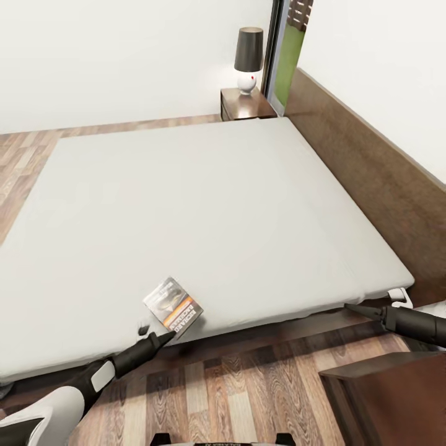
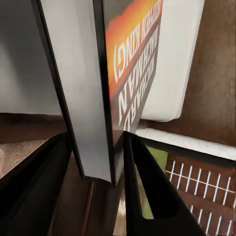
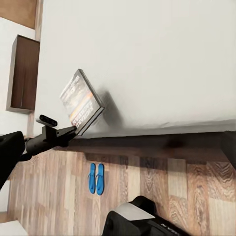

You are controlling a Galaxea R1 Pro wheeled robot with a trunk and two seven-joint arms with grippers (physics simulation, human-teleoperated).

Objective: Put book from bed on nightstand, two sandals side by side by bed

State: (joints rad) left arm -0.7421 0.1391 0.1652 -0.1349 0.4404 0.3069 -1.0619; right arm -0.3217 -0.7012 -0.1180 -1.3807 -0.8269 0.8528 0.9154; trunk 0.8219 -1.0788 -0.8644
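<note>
The bed (image 1: 204,210) is looked down on from the head camera, high at its near edge, facing across the mattress toward the nightstand (image 1: 244,104) in the upper middle of the frame. The left wrist view is taken very close, along the jaws, with the book (image 2: 130,73) edge-on at the frame's centre. From the right wrist camera, set farther back, the mattress edge, floor (image 3: 162,187) and that book are shared with the head view.
</note>
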